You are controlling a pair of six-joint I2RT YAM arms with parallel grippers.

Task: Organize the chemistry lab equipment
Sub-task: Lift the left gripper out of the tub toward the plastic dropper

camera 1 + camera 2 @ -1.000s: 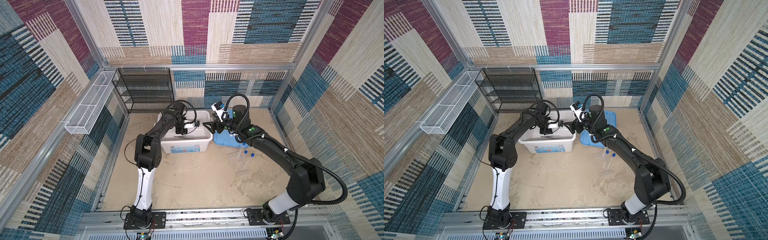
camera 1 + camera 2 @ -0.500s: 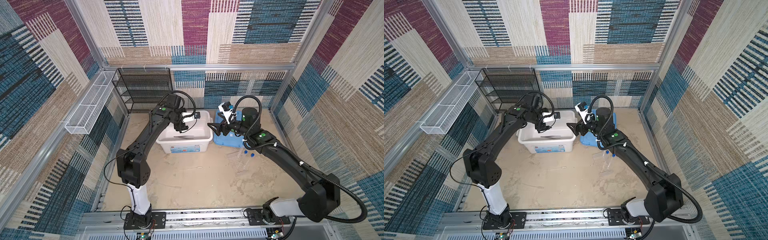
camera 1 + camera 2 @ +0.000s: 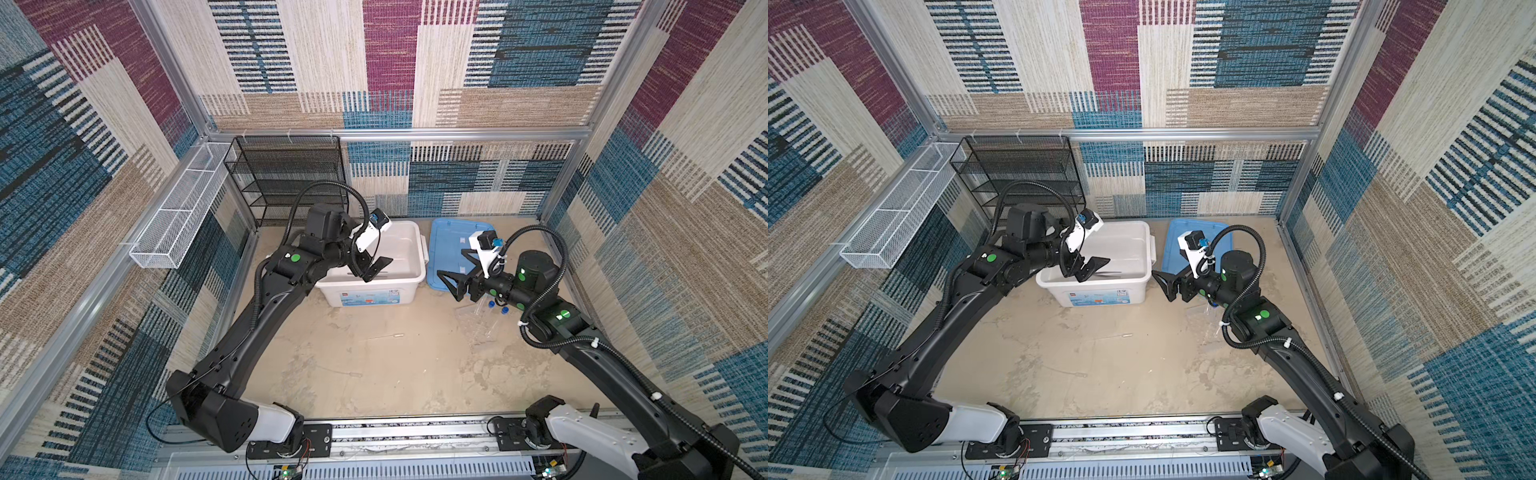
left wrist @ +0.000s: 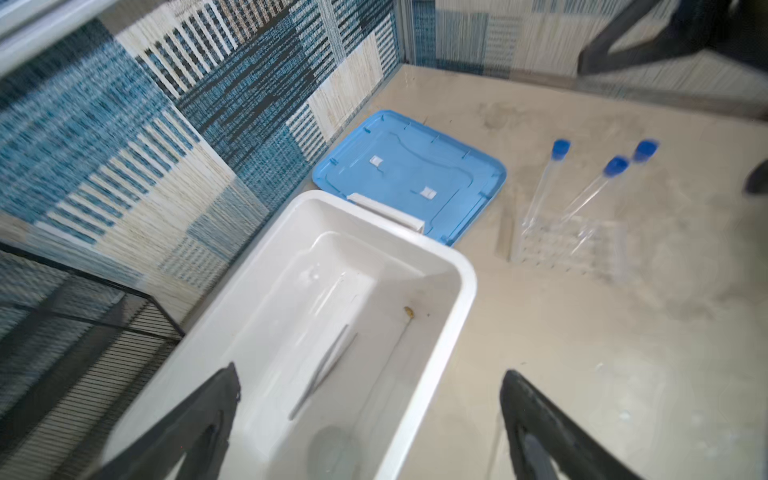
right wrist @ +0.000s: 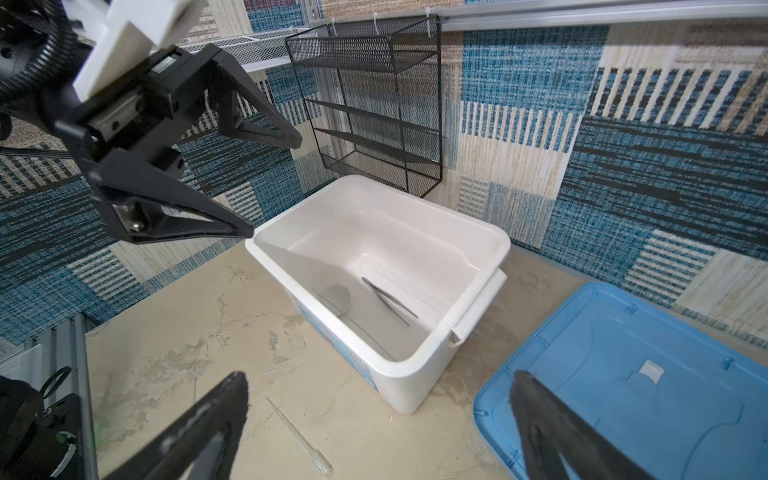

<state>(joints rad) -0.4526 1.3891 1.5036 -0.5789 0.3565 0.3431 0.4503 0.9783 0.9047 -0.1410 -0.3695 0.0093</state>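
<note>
Wide open and empty, the left gripper [image 3: 376, 269] hovers over the centre-frame white tub [image 3: 419, 249], where the metal tweezers [image 5: 388, 299] lie stowed. The right gripper [image 3: 451, 266], likewise empty, hangs beside it, with the blue-capped tubes [image 3: 491, 304] right of centre apparently next.

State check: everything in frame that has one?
Left gripper: open, empty, above the tub.
Right gripper: open, empty.
Tub: lid off.
Lid: flat on the table beside the tub.
Tweezers: lying in the tub.
Tubes: capped, in the rack.
Dropper: lying on the table.
</note>
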